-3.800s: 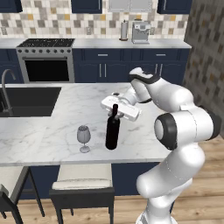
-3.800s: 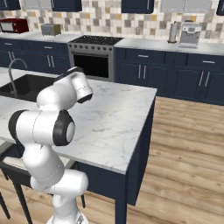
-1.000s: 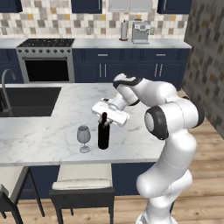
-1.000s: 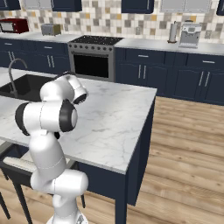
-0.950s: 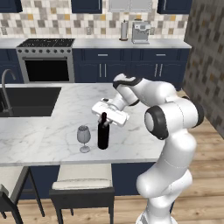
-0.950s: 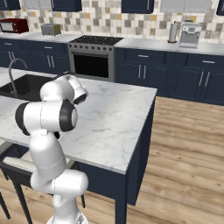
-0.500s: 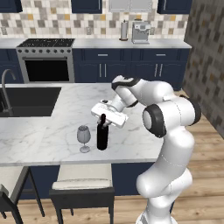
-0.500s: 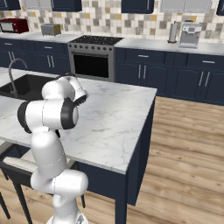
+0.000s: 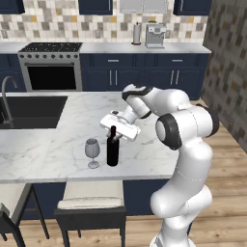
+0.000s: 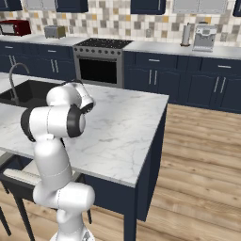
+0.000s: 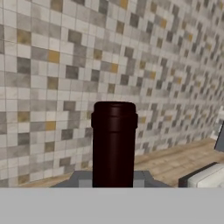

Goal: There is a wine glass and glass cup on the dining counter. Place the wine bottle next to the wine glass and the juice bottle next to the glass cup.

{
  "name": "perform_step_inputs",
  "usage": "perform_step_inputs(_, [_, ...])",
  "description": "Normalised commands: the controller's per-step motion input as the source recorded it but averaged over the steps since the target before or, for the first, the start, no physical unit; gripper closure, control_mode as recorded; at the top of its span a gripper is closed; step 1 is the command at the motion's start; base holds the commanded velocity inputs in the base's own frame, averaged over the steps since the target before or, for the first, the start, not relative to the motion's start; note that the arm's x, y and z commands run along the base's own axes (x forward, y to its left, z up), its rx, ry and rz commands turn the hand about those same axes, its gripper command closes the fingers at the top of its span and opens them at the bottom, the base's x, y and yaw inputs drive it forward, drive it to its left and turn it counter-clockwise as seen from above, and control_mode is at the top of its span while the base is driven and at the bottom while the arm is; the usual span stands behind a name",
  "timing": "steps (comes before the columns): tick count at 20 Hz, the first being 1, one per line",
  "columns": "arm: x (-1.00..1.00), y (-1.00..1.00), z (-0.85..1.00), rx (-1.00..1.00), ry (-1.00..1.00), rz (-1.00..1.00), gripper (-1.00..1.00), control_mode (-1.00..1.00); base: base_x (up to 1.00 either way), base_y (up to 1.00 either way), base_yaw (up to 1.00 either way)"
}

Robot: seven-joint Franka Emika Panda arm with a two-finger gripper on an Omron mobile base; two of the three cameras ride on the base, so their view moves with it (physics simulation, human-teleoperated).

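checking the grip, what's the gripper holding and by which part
The gripper is shut on the wine bottle, holding it by the neck just below the cap.

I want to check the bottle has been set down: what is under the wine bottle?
The wine bottle stands upright with its base on the white marble dining counter, beside the wine glass. The gripper is shut on its neck. The contact patch itself is covered by the bottle.
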Motion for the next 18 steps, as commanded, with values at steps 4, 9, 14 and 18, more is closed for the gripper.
perform_step_inputs(4, [0.10, 0.00, -0.14, 0.01, 0.00, 0.01, 1.00, -1.00, 0.00, 0.00, 0.00])
perform_step_inputs(9, [0.03, 0.00, -0.17, 0.01, 0.00, 0.01, 1.00, -1.00, 0.00, 0.00, 0.00])
perform_step_inputs(14, [0.00, 0.00, -0.24, 0.00, 0.00, 0.01, 1.00, -1.00, 0.00, 0.00, 0.00])
perform_step_inputs(18, [0.00, 0.00, -0.24, 0.00, 0.00, 0.00, -1.00, -1.00, 0.00, 0.00, 0.00])
